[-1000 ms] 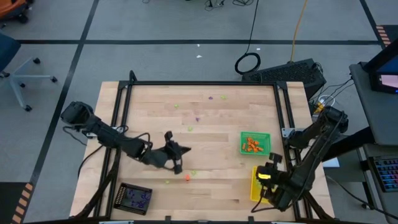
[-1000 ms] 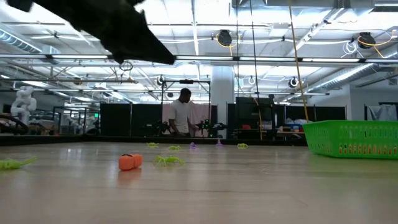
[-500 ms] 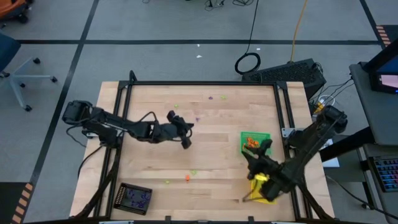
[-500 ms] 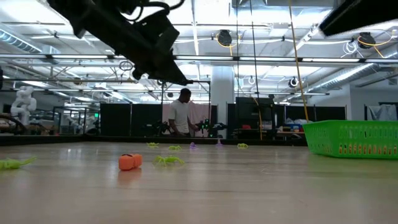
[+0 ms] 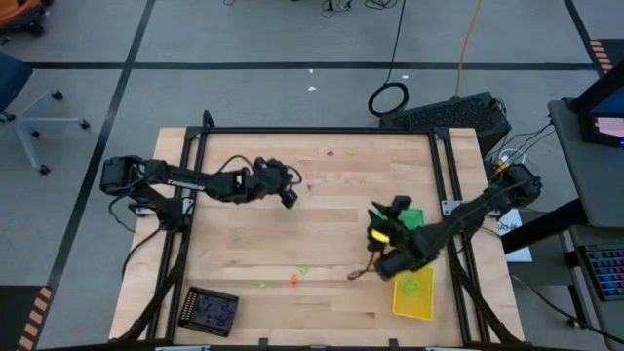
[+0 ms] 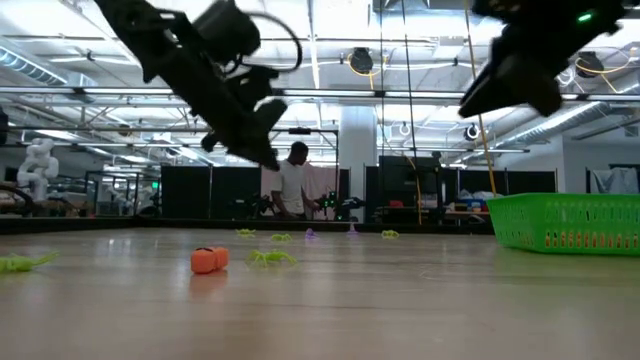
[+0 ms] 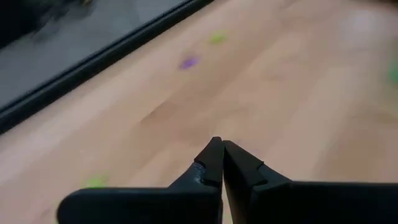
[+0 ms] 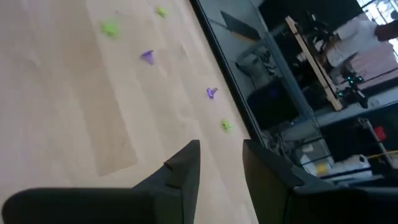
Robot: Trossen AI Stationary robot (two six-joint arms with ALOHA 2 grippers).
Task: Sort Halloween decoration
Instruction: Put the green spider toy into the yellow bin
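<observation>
Left gripper [image 5: 289, 198] pinched together, empty, above the table's [image 5: 331, 292] 10 o'clock area. Orange trinket [image 5: 293, 279] and green bits around 6–7 o'clock, purple ones [image 5: 331, 152] near 12. Right gripper [image 8: 217, 163] spread, apparently empty, hovering by the green tray [image 5: 416, 215] at 3 o'clock.

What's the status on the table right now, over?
Left gripper shut, empty, above the far-left board. Right gripper open, empty, beside the green tray. Trinkets scattered on the wood. Nothing blocking.
</observation>
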